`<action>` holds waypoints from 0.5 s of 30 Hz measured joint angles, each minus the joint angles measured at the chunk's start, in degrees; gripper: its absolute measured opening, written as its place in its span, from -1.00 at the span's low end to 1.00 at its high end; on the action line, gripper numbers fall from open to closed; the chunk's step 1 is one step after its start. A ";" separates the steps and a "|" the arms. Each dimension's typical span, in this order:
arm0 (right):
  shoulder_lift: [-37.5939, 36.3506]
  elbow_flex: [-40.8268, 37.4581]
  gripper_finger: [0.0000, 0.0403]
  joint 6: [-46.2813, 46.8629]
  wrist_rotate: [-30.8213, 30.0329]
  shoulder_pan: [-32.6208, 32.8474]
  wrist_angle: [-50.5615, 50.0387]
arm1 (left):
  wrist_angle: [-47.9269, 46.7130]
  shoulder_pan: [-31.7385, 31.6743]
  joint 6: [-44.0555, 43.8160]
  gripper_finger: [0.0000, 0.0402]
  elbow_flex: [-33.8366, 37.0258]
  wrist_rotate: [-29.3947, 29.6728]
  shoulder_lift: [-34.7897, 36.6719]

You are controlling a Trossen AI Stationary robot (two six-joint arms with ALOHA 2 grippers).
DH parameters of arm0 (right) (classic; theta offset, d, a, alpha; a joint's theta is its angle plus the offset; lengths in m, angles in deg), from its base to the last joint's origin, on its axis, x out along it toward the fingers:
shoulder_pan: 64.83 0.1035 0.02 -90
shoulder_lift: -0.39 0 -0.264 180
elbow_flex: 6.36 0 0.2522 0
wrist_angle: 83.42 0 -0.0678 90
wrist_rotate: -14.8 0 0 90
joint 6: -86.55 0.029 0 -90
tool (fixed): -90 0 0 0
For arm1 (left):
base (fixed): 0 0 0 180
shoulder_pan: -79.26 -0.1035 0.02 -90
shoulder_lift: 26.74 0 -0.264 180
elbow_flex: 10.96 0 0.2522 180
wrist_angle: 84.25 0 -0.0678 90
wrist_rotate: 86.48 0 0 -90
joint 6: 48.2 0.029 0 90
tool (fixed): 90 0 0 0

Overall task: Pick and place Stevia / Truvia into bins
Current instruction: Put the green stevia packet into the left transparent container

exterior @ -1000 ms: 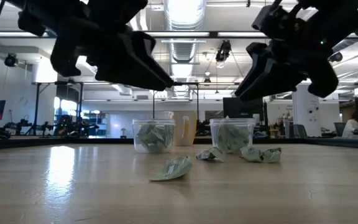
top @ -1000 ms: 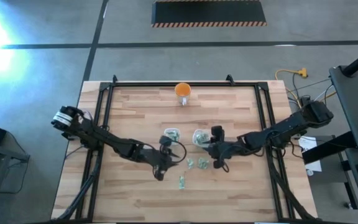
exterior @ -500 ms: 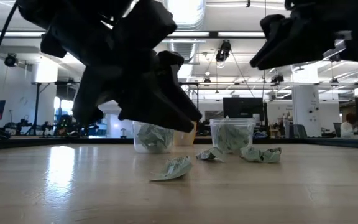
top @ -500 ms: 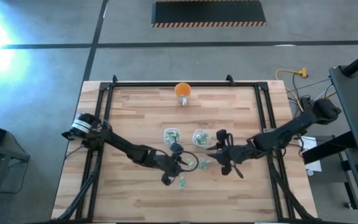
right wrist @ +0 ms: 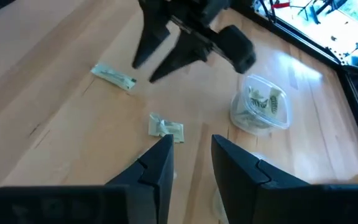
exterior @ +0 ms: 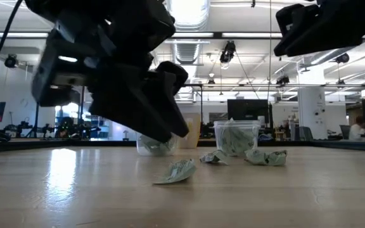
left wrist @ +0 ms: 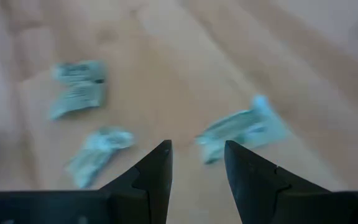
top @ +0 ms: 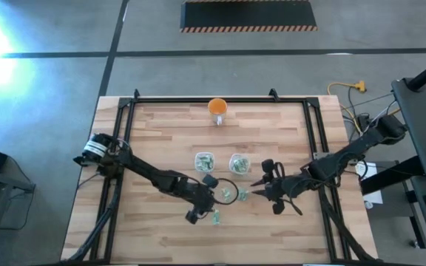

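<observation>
Loose pale green-and-white Stevia sachets lie flat on the wood: two (top: 228,193) (top: 241,194) just near of the bins and one (top: 217,216) closer to the near edge. Two clear bins, the left bin (top: 204,160) and the right bin (top: 237,162), stand side by side and hold sachets. My left gripper (top: 222,193) (left wrist: 196,152) is open and hovers low over the loose sachets, touching none. My right gripper (top: 261,185) (right wrist: 191,152) is open, raised, to the right of the sachets (right wrist: 165,127).
An orange cup (top: 217,107) stands by the far edge. A black frame (top: 124,118) borders the tabletop on the left, right and far sides. In the low view the left arm (exterior: 125,82) hides part of the left bin (exterior: 156,145); the right bin (exterior: 235,138) shows fully.
My left gripper has moved from beside the left bin toward the near edge and to the right, coming down over the loose sachets. My right gripper has drawn back from the right bin toward the table's right and near side and has risen. The sachets have stayed put.
</observation>
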 joint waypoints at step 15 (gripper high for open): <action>0.08 -0.04 -0.63 0.43 0.00 -0.07 0.20 | 2.64 -0.49 -1.47 -0.35 -0.29 -5.74 -3.45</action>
